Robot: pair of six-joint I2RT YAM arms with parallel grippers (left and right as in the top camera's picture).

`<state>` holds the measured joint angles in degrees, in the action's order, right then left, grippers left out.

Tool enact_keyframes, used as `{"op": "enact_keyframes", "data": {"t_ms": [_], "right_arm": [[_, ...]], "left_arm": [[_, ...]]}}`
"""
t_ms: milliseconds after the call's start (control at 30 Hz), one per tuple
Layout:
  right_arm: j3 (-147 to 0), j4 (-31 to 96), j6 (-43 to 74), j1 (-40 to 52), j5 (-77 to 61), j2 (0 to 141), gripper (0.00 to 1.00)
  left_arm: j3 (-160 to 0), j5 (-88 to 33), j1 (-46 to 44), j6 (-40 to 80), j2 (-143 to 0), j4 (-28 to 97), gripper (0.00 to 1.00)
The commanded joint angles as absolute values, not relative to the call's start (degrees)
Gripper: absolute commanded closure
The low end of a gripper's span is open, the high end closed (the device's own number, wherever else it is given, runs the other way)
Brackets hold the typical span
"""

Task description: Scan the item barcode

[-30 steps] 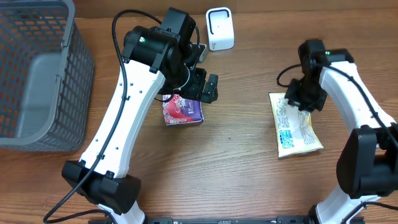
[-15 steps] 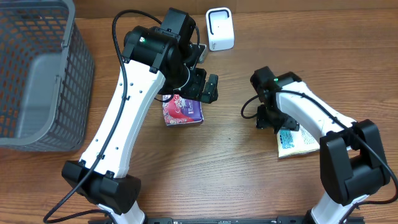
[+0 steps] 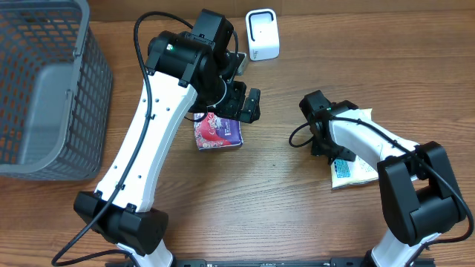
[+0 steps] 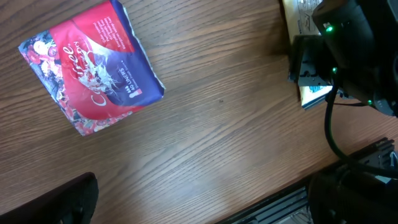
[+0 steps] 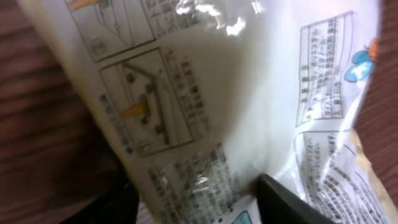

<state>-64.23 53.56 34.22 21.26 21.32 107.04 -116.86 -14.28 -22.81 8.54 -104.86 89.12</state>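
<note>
L: my left gripper [image 3: 246, 104] gapes empty above the red packet [image 4: 93, 65], which lies flat on the table [image 3: 282, 208] | R: my right gripper [image 3: 332, 150] sits low at the white packet [image 5: 205, 93], probably to lift it; can't tell whether I have a grip | scanner [image 3: 263, 33] well apart, at the far side

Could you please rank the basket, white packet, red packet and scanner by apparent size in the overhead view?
1. Basket.
2. White packet, though partly covered.
3. Red packet and scanner: these look alike, and the packet is partly covered, so unranked.
</note>
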Motion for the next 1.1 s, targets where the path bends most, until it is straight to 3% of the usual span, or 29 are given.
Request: {"op": "enact_keyframes", "data": {"t_ms": [0,167,233,600,833,1067], "right_arm": [[-63.2,52.2,35.9,20.8,21.5,106.8,0.51],[-63.2,52.1,35.8,20.8,23.4,106.8,0.74],[-63.2,51.6,35.9,20.8,23.3,106.8,0.96],[-74.7,58.8,35.6,20.8,9.0,106.7,0.96],[-90.6,64.6,28.0,20.0,-12.2,106.7,0.96],[-89.7,60.0,25.0,13.2,-38.2,106.8,0.96]], "left_arm": [[-116.8,-14.0,-22.9,7.3,-105.0,89.1,0.0],[-116.8,-13.9,-22.9,7.3,-105.0,89.1,0.0],[-116.8,-14.0,-22.9,7.3,-105.0,89.1,0.0],[-116.8,-13.9,-22.9,7.3,-105.0,89.1,0.0],[-116.8,-13.9,-22.9,7.3,-105.0,89.1,0.0],[-116.8,-14.0,-22.9,7.3,-105.0,89.1,0.0]]}}
